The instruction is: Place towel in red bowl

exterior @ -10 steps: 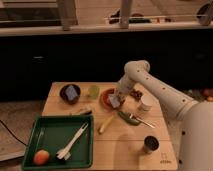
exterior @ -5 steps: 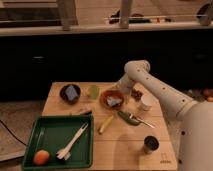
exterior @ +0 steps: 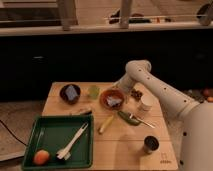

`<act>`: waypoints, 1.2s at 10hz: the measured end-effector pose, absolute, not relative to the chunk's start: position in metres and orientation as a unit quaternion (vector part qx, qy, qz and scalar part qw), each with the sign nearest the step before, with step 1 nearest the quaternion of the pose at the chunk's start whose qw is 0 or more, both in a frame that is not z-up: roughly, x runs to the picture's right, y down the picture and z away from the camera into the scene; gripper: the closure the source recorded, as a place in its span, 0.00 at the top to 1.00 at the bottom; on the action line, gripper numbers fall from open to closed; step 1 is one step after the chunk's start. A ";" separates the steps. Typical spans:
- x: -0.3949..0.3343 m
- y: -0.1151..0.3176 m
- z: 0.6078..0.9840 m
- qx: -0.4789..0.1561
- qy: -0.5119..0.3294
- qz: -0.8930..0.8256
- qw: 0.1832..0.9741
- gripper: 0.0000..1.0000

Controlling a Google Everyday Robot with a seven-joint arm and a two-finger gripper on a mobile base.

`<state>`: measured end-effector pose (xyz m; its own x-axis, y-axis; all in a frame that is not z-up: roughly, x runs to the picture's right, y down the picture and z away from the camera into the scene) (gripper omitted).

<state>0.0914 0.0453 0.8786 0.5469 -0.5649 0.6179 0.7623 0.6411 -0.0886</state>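
Note:
The red bowl (exterior: 106, 94) stands at the back middle of the wooden table. A pale grey-blue towel (exterior: 114, 101) lies bunched inside it. My gripper (exterior: 121, 89) hangs just above the bowl's back right rim, at the end of the white arm that reaches down from the right. It is clear of the towel.
A dark bowl (exterior: 70, 93) with a blue object and a green cup (exterior: 93, 91) stand left of the red bowl. A white cup (exterior: 146, 104), a green item with a spoon (exterior: 129, 118), a banana (exterior: 106, 123) and a dark cup (exterior: 151, 144) lie nearby. A green tray (exterior: 50, 131) holds an orange (exterior: 41, 157) and a white utensil (exterior: 73, 142).
My gripper was above the red bowl with the towel a second ago. It has hardly moved since, and the towel stays in the bowl.

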 end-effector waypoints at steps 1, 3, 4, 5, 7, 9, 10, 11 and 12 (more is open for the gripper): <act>0.091 0.043 0.877 -0.172 -0.281 -0.387 0.861 0.80; 0.091 0.043 0.877 -0.171 -0.281 -0.387 0.861 0.80; 0.091 0.043 0.877 -0.171 -0.282 -0.387 0.861 0.80; 0.092 0.043 0.877 -0.171 -0.281 -0.387 0.861 0.80; 0.091 0.043 0.877 -0.171 -0.281 -0.387 0.861 0.80; 0.091 0.043 0.877 -0.171 -0.281 -0.387 0.861 0.80; 0.091 0.043 0.877 -0.171 -0.281 -0.387 0.861 0.80; 0.091 0.043 0.877 -0.171 -0.281 -0.387 0.861 0.80; 0.091 0.043 0.877 -0.171 -0.281 -0.387 0.861 0.80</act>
<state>0.0915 0.0430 0.8774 0.5427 -0.5697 0.6171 0.7623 0.6426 -0.0772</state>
